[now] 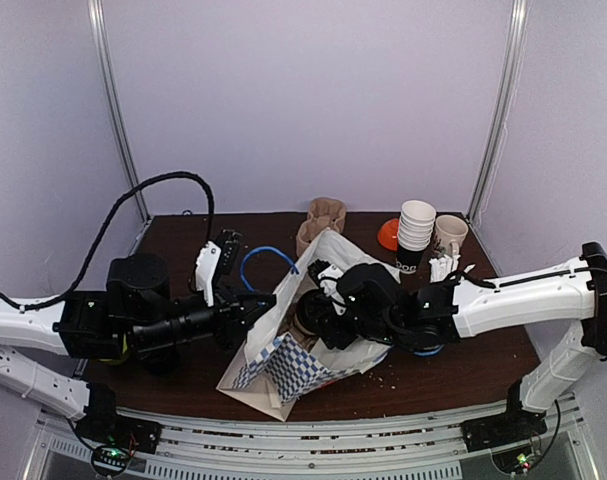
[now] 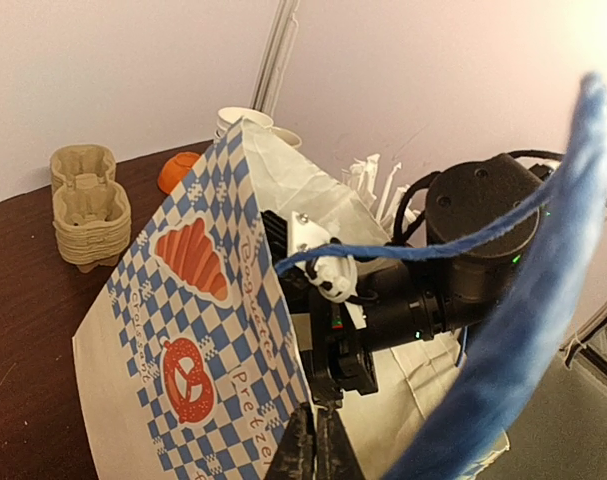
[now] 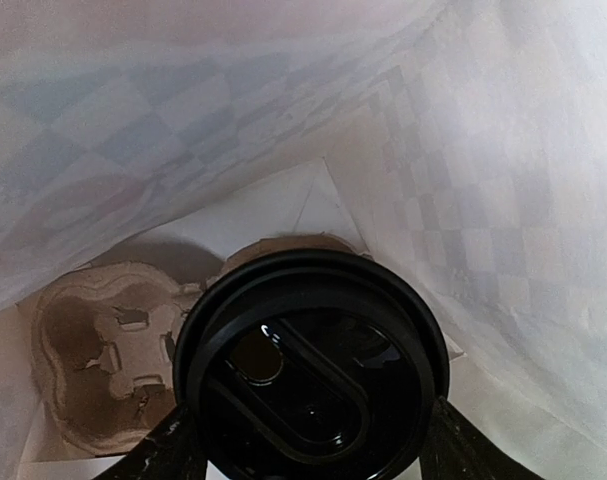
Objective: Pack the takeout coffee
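Observation:
The takeout coffee cup's black lid [image 3: 313,370] fills the right wrist view, deep inside the blue-and-white checked paper bag [image 1: 283,365]. My right gripper [image 3: 308,452] holds the cup, one finger [image 3: 163,455] at each side of the lid. Under the cup lies the brown pulp carrier tray [image 3: 98,350], its left hole empty. From above, the right gripper [image 1: 318,315] reaches into the bag's mouth. My left gripper [image 2: 321,445] is shut on the bag's [image 2: 193,330] rim and holds the mouth open; from above the left gripper [image 1: 268,305] is at the bag's left edge.
A stack of spare pulp trays [image 1: 323,222] stands behind the bag. Back right are a stack of paper cups [image 1: 415,232], an orange bowl [image 1: 387,235] and white wrapped straws [image 1: 443,268]. The bag's blue cord handle hangs across the left wrist view.

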